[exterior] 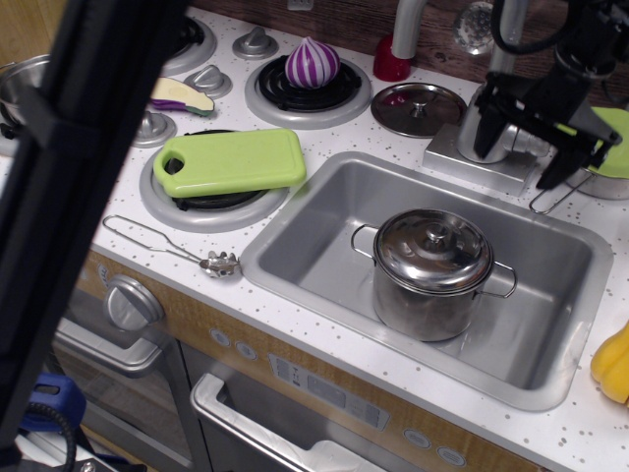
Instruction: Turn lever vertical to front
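Note:
The lever [532,144] is a short silver stub that sticks out to the right from the thick faucet body [470,120] behind the sink. My black gripper [519,149] comes down from the upper right and is open. Its left finger [487,130] lies against the faucet body and its right finger [550,165] is just right of the lever's tip, so the lever sits between them. I cannot tell whether either finger touches the lever.
A lidded steel pot [432,270] stands in the sink [295,246]. A loose lid [418,106], a red cup [393,61] and the crystal knob [477,25] are left of the faucet. A green plate [611,143] with a wire handle is at its right. A dark strut [79,177] blocks the left.

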Robot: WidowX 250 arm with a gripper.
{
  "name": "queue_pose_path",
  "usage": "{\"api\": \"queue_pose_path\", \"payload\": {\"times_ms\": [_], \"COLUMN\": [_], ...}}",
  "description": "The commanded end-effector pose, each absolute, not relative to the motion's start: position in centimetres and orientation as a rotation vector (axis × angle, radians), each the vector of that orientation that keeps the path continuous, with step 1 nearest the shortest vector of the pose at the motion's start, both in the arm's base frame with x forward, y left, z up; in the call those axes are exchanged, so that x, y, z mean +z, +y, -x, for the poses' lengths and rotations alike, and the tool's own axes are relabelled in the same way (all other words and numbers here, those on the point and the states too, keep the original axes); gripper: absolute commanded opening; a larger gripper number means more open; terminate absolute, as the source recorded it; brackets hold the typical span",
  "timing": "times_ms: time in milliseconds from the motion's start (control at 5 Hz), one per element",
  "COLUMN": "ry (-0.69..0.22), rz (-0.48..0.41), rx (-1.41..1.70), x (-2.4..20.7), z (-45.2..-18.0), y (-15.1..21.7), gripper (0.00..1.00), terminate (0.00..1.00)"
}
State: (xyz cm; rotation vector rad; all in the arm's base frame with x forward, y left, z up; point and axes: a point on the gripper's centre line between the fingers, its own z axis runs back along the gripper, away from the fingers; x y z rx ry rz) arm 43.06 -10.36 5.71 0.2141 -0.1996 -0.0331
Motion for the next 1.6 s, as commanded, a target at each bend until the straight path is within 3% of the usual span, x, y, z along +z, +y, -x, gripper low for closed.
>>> {"api": "queue_pose_path", "payload": {"times_ms": [0,200,800,1000,1200,1400], "ry": [-0.431,-0.489,-0.525,-0.505,-0.491,-0.420], "rz": [-0.210,-0.197,-0.134,-0.115,-0.101,-0.105], "rx": [-0.045,-0.054,-0.070,-0.047,-0.034,0.000], "x": [11.8,12.0,11.3,11.1,10.6,10.9], "z": [-45.0,-45.8,-47.9,-47.8,-47.7,-47.0], "y": [-10.5,-10.9,-11.7,-12.0,-12.0,-12.0], "gripper": [1.00,1.00,1.00,0.00,0.00,0.00], "terminate": [0.00,0.00,0.00,0.00,0.00,0.00]}}
